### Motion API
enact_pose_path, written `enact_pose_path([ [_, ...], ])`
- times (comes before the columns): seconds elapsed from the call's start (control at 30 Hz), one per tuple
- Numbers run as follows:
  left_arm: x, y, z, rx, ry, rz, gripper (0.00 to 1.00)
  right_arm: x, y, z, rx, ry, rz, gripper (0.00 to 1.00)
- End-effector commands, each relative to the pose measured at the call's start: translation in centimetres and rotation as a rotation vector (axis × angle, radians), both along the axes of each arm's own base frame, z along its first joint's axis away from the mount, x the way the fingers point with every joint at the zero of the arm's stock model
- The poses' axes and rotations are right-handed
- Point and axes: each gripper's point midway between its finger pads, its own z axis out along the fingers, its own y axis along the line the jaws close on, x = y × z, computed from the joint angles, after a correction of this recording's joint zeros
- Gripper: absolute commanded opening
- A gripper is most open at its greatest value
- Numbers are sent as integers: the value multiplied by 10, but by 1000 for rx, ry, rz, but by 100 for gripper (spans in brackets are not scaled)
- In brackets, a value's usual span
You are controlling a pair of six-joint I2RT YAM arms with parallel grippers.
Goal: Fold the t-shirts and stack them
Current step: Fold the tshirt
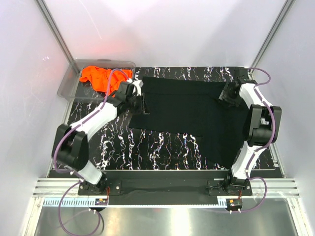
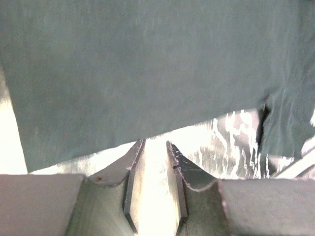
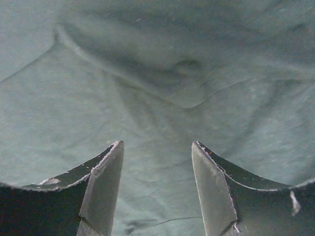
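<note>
Tees sit apart: black tee [image 1: 197,118] spread on the table [image 1: 147,147], orange tee [image 1: 98,77] heaped in the bin [image 1: 69,84] off its far-left corner. At its left edge the left gripper [image 1: 144,104] has jaws narrowly parted, empty; over its far-right part the right gripper [image 1: 224,96] gapes wide.

Top cam: fixed, high and behind both arm bases, angled steeply down. Wide shot, whole black white-veined marbled tabletop [image 1: 157,147] in frame, bases at the bottom edge.

Left wrist cam: sights along the left gripper [image 2: 155,142], low and very near, facing one edge of the spread plain black fabric t-shirt [image 2: 147,73], with a sliver of tabletop under it.

Right wrist cam: looks past the right gripper [image 3: 157,143] onto the same shirt, close enough that cloth fills the frame.

Overlap: all three views see that shirt.
</note>
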Motion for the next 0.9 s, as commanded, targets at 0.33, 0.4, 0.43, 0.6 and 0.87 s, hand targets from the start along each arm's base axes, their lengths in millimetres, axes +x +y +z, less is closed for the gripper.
enact_pose_path([
  [0.33, -21, 8, 25, -8, -74, -57, 24, 26, -24, -24, -113, 36, 58, 64],
  [0.4, -20, 7, 25, -6, -73, -56, 23, 29, -27, -28, -125, 43, 57, 63],
  [0.43, -19, 7, 25, -6, -72, -58, 22, 29, -28, -30, -129, 46, 56, 62],
  [0.6, -17, 7, 21, -3, -61, -49, 20, 40, -28, -36, -124, 47, 66, 52],
  [0.87, -12, 6, 21, -5, -56, -37, 18, 41, -30, -45, -129, 74, 49, 49],
])
